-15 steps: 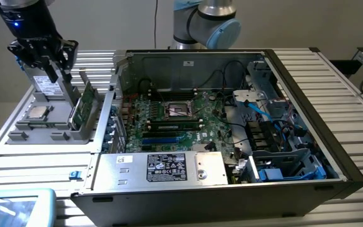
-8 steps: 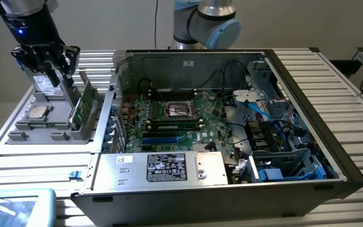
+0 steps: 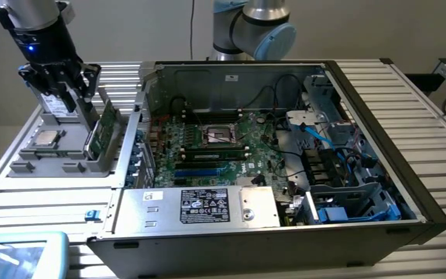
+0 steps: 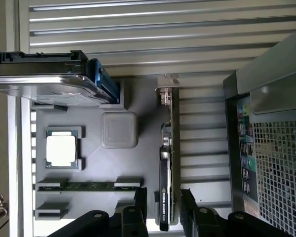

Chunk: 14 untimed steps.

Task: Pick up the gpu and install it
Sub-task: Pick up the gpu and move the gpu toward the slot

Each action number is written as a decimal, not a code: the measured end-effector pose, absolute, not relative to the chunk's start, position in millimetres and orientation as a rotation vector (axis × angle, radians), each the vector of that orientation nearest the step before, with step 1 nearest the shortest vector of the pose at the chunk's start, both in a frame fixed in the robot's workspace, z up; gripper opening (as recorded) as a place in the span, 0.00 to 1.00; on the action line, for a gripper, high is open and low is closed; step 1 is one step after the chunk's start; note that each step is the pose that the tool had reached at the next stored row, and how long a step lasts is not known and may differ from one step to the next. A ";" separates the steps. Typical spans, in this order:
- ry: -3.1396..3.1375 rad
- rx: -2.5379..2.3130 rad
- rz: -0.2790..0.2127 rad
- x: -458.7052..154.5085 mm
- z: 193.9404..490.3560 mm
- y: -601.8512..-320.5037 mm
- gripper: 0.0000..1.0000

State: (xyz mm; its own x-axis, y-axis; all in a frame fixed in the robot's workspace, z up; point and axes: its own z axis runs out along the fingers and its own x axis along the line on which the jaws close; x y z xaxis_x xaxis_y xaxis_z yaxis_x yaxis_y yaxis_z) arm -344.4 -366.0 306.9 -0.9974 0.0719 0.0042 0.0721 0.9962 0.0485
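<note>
Gripper (image 4: 163,193) part open. The gpu (image 4: 168,143) stands on edge directly below me, its near end between my jaws, its long axis along the gap.

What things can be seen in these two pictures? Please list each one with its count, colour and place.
table: 1, silver slats, under everything
computer case: 1, dark grey, open, centre of the exterior view
motherboard: 1, green, inside the case
labelled box: 1, silver, inside the case at its near edge
cables: a few, blue, inside the case toward the exterior view's right
tray: 1, grey, beside the case on the exterior view's left
graphics card: 1, green and black, on edge in the tray
processor chip: 1, silver, flat in the tray
memory stick: 1, green, in a tray slot
hard drive: 1, silver with blue rails, in the tray
arm: 1, silver and pale blue, behind the case
gripper: 1, black, open, astride the graphics card
</note>
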 end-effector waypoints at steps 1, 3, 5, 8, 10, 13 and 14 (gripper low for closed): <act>-3.136 -0.113 -0.077 -344.0 305.1 -366.0 0.41; -3.136 -0.114 -0.078 -342.5 301.5 -365.9 0.41; -3.135 -0.115 -0.079 -340.2 297.8 -365.7 0.41; -3.135 -0.116 -0.080 -334.7 292.3 -364.4 0.41; -3.134 -0.116 -0.080 -331.3 288.7 -362.9 0.41; -3.132 -0.116 -0.080 -330.1 283.2 -360.2 0.41; -3.132 -0.116 -0.080 -330.1 281.5 -359.1 0.41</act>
